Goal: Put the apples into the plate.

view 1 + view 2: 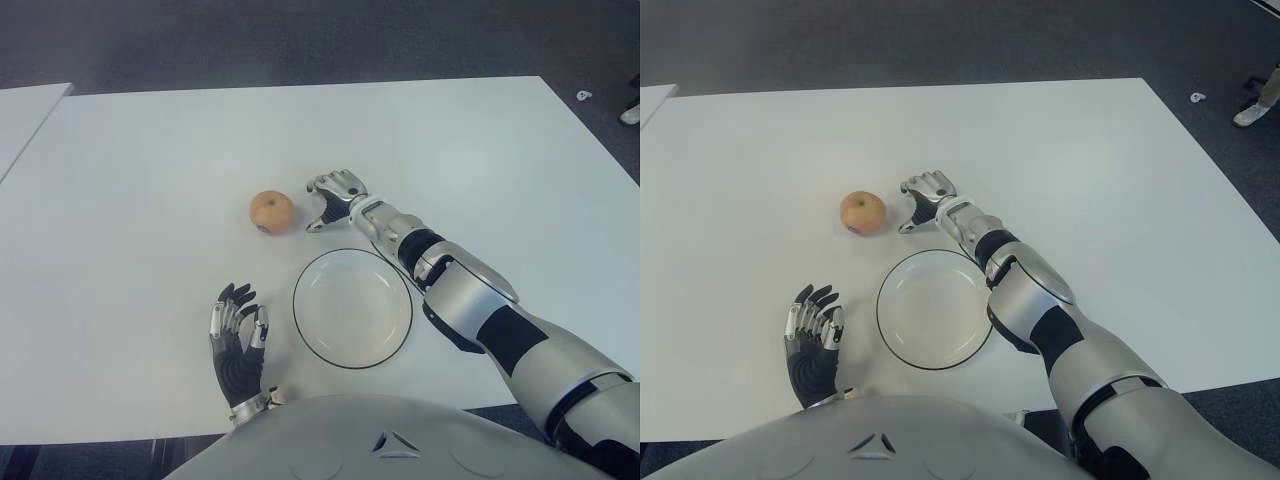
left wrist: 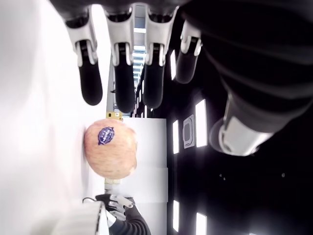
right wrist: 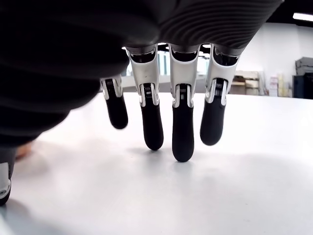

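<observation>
Apple [image 1: 271, 211] on the table [image 1: 140, 180], behind-left of the plate [image 1: 352, 308], right hand [image 1: 335, 195] just right

An apple [image 2: 110, 150] is showing a small round blue sticker [image 2: 106, 135]; its print is too small to read.

Apple [image 1: 271, 211] sits alone on white table [image 1: 130, 180]; bare surface to its left, behind and in front. Right hand [image 1: 335, 197] just beside apple's right side, small gap between, fingers loose and empty. Plate [image 1: 352, 307] near front-right of apple, shallow, empty, right forearm over its right rim. Left hand [image 1: 238, 345] left of plate, fingers spread, clear run of table between it and apple
</observation>
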Motion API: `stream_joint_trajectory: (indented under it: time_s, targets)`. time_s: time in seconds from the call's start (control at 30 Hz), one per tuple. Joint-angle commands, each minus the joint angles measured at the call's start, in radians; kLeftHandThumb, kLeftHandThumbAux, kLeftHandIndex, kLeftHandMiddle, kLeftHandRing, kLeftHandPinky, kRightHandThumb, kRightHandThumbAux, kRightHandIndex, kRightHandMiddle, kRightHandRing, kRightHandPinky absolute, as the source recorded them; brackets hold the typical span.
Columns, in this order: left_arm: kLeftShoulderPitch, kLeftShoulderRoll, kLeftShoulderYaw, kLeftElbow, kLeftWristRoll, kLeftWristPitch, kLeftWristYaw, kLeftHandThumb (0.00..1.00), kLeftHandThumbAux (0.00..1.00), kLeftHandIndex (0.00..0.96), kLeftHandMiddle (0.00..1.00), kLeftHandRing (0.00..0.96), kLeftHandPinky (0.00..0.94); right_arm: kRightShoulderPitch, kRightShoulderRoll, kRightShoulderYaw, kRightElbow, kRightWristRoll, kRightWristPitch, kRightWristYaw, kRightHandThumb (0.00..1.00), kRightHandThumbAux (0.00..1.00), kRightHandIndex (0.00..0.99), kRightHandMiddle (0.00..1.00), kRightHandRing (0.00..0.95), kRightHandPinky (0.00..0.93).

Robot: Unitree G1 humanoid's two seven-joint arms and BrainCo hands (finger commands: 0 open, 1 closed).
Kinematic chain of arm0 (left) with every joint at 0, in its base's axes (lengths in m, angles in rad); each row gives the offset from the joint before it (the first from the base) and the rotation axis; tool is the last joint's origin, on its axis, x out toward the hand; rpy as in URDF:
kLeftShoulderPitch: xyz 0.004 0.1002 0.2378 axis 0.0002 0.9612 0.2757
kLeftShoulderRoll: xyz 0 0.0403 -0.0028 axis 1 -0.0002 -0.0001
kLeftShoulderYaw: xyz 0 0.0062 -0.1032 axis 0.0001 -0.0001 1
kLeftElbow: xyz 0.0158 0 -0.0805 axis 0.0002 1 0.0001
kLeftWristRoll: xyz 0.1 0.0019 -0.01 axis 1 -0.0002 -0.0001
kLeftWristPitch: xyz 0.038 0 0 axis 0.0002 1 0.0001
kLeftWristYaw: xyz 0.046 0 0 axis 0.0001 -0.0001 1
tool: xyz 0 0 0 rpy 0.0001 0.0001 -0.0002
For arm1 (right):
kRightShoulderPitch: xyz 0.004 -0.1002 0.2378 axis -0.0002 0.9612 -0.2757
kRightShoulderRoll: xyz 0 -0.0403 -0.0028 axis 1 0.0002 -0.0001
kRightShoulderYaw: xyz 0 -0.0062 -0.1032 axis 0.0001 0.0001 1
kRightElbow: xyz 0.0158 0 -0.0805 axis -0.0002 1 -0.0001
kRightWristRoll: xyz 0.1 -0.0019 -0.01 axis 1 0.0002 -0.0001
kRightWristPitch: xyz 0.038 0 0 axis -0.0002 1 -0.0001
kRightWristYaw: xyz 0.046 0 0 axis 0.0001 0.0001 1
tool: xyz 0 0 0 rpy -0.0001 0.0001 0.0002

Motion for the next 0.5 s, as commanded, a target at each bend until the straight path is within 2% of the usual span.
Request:
stream_joint_trajectory:
  time_s: [0.03, 0.5]
  targets:
    - [-0.02, -0.148, -0.082, 0.083, 0.084, 0.05, 0.003, 0.414, 0.628, 0.202, 0.295, 0.327, 0.354, 0.045, 0.018, 0.048, 0.034, -0.049, 0.004, 0.043, 0.231, 0.273, 0.004, 0.003, 0.003, 0.003]
    - [-0.031, -0.146, -0.073, 0.094, 0.092, 0.045, 0.005, 0.408, 0.621, 0.2, 0.297, 0.323, 0.346, 0.006, 0.028, 0.05, 0.035, -0.05, -0.024, 0.069, 0.214, 0.178, 0.0, 0.0, 0.0, 0.0]
